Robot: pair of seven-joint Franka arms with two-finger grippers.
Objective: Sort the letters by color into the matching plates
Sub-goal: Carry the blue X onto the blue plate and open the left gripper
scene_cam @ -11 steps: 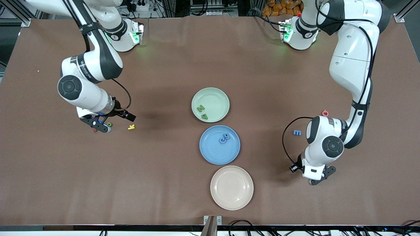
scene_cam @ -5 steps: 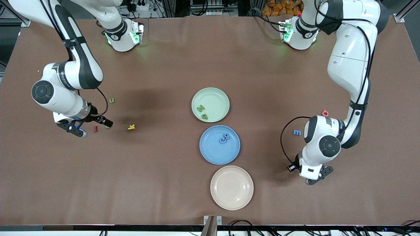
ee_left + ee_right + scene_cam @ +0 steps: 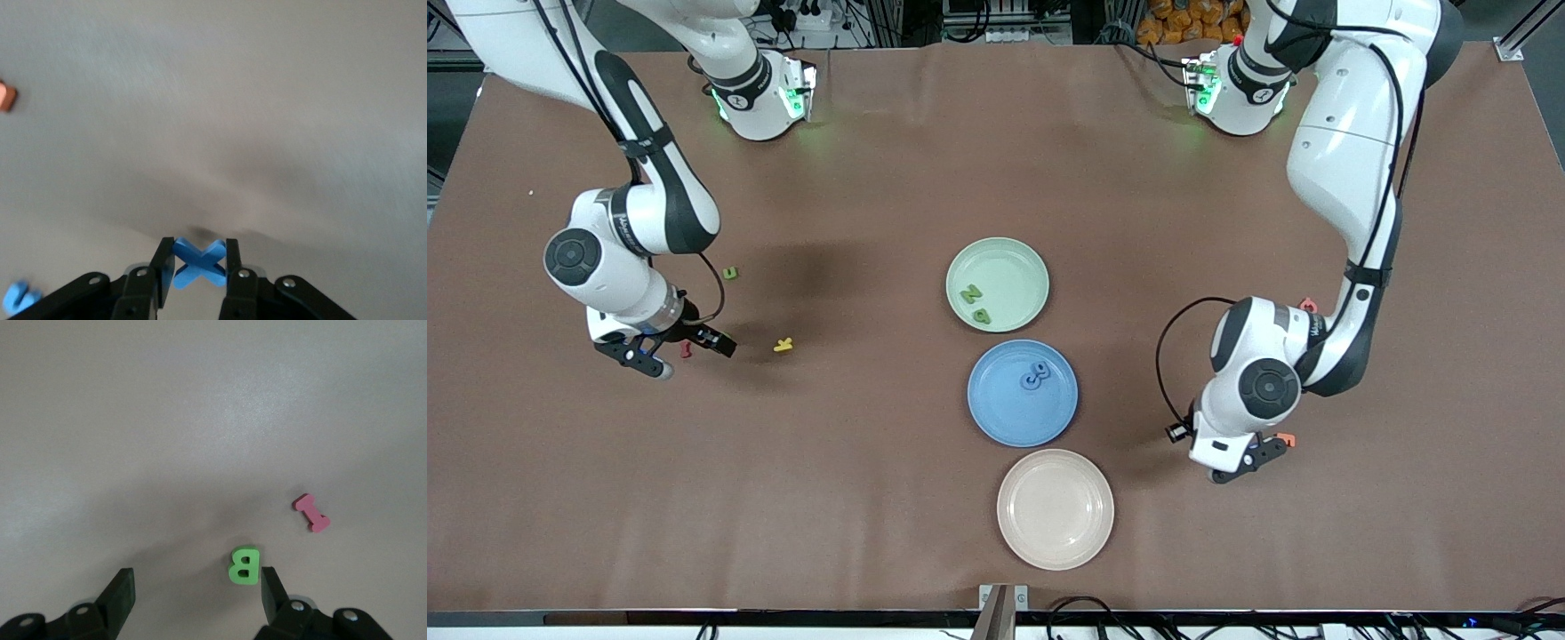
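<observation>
My left gripper is shut on a blue letter X. It hangs over bare table toward the left arm's end, beside the blue plate, which holds blue letters. The pale green plate holds two green letters. My right gripper stands open low over the table at the right arm's end. A green letter B lies between its fingers, close to one fingertip. Another green letter lies farther from the front camera. A second blue letter lies by my left gripper.
A cream plate sits nearest the front camera. A pink letter I lies beside the B, and a yellow letter lies toward the plates. An orange letter and a red one lie near the left arm.
My left gripper has carried the blue X toward the plates. My right gripper swung toward the right arm's end, came partly back, and its fingers narrowed a little.
</observation>
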